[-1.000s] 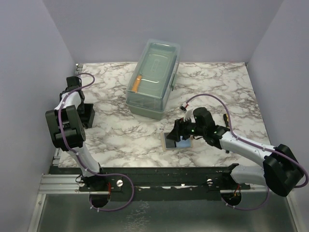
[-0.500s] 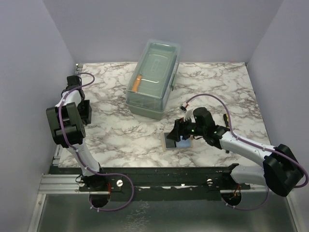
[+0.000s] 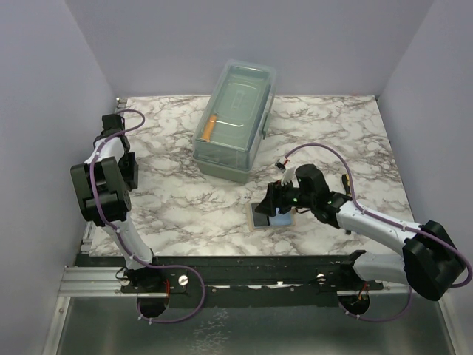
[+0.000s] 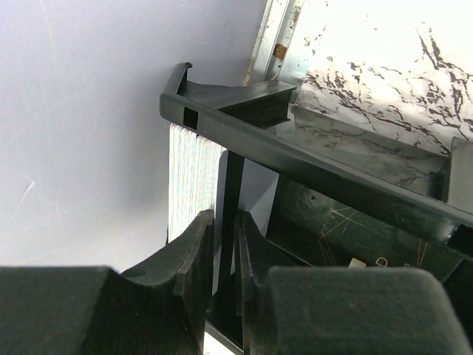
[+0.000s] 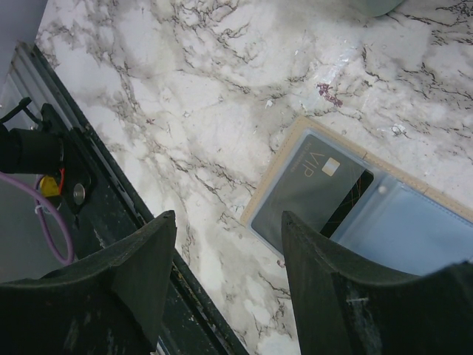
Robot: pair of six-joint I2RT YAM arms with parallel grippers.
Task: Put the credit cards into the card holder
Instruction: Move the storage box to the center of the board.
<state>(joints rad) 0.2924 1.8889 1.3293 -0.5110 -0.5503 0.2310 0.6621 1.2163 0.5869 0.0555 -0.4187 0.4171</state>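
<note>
The black card holder (image 4: 310,159) stands by the left wall, mostly hidden under my left arm in the top view (image 3: 133,174). My left gripper (image 4: 225,248) (image 3: 126,166) is shut on a card standing in it. Inside the holder shows a dark surface with thin gold lines (image 4: 347,233). The credit cards lie stacked on a tan pad (image 5: 277,174): a dark grey VIP card (image 5: 303,188) (image 3: 260,217), a black card (image 5: 347,207) under it, and a light blue one (image 5: 406,229) (image 3: 281,220). My right gripper (image 5: 228,218) (image 3: 275,201) hovers open over the marble beside the grey card's near corner.
A large clear lidded box (image 3: 235,118) with an orange item (image 3: 210,127) inside stands at the back centre. The purple side wall (image 4: 81,148) is right beside the holder. A black mounting rail (image 5: 111,214) runs along the table's near edge.
My left gripper's jaws have closed onto a card in the holder, and the left wrist has shifted slightly back and left. The right arm and the cards have not moved.
</note>
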